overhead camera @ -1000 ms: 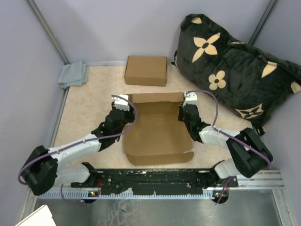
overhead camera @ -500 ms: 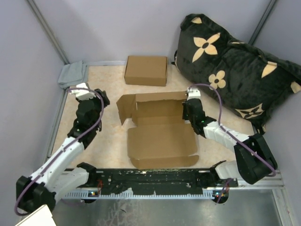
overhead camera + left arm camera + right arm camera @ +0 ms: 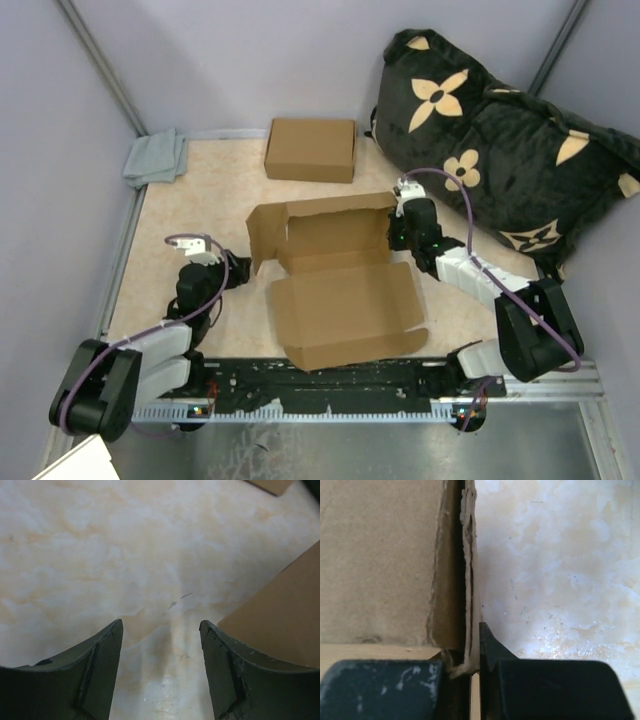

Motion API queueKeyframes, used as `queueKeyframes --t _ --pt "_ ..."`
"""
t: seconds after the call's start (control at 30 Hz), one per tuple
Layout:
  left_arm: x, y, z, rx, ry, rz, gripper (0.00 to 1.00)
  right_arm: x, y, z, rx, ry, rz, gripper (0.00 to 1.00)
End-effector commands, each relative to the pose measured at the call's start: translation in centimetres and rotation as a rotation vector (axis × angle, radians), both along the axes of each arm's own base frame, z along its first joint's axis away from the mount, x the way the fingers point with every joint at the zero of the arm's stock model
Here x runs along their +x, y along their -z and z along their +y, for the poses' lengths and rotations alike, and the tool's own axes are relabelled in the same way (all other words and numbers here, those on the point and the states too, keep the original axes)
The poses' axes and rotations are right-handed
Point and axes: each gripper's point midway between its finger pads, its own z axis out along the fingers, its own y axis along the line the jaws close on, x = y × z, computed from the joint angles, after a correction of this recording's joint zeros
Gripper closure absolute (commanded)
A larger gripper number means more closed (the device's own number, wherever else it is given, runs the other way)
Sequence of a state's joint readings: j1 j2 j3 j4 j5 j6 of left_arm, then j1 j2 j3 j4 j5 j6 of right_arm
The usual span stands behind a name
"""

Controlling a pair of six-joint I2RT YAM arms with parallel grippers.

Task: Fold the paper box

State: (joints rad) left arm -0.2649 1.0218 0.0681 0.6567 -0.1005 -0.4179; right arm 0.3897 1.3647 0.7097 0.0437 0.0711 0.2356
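Observation:
The paper box (image 3: 340,295) lies open and flat-bottomed in the middle of the table, its back wall raised and its left flap (image 3: 262,232) swung outward. My right gripper (image 3: 400,230) is shut on the box's right side wall; in the right wrist view the jaws (image 3: 474,630) pinch the doubled cardboard edge (image 3: 451,580). My left gripper (image 3: 228,272) stands open over bare table to the left of the box. In the left wrist view nothing lies between its fingers (image 3: 161,624), and a corner of the box (image 3: 285,615) shows at the right.
A closed brown box (image 3: 310,150) sits at the back. A grey cloth (image 3: 155,158) lies in the back left corner. A large black pillow (image 3: 500,130) with tan flowers fills the back right. Grey walls enclose the table, and the arms' black mounting rail (image 3: 330,385) runs along the near edge.
My left gripper let go of the box's left corner, swung out left, then came back low near the box. The left flap fell outward and the box turned slightly. The right grip is unchanged.

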Motion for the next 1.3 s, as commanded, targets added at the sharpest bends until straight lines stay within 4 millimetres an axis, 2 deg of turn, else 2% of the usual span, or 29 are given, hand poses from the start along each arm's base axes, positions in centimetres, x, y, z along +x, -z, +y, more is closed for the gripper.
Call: queueKeyframes --t 0.0,0.2,0.37,0.67,0.97,1.07,1.27 --pt "2.2 -7.7 -3.4 -0.061 0.181 -0.307 0.31 1.0 -3.2 1.9 0.058 -0.086 -0.068 1.0" --pt "2.2 -8.9 -3.7 -0.012 0.227 -0.333 0.31 0.6 -3.6 1.6 0.027 -0.099 -0.065 0.99" --pt "0.1 -10.4 -6.3 -0.068 0.395 -0.399 0.32 0.9 -4.0 1.6 0.018 -0.108 -0.065 0.98" --pt "-2.1 -9.3 -8.7 -0.1 0.576 -0.362 0.35 1.2 -4.6 1.8 0.026 -0.111 -0.076 0.98" --pt "-4.1 -9.9 -9.1 -0.154 0.614 -0.365 0.35 1.0 -4.2 1.8 0.024 -0.11 -0.07 0.98" --pt "-4.2 -10.1 -9.1 -0.163 0.613 -0.368 0.34 0.9 -4.2 2.0 0.035 -0.119 -0.069 0.98" --pt "-2.8 -9.5 -10.2 -0.161 0.661 -0.33 0.35 0.5 -4.5 2.4 0.06 -0.142 -0.077 0.98"
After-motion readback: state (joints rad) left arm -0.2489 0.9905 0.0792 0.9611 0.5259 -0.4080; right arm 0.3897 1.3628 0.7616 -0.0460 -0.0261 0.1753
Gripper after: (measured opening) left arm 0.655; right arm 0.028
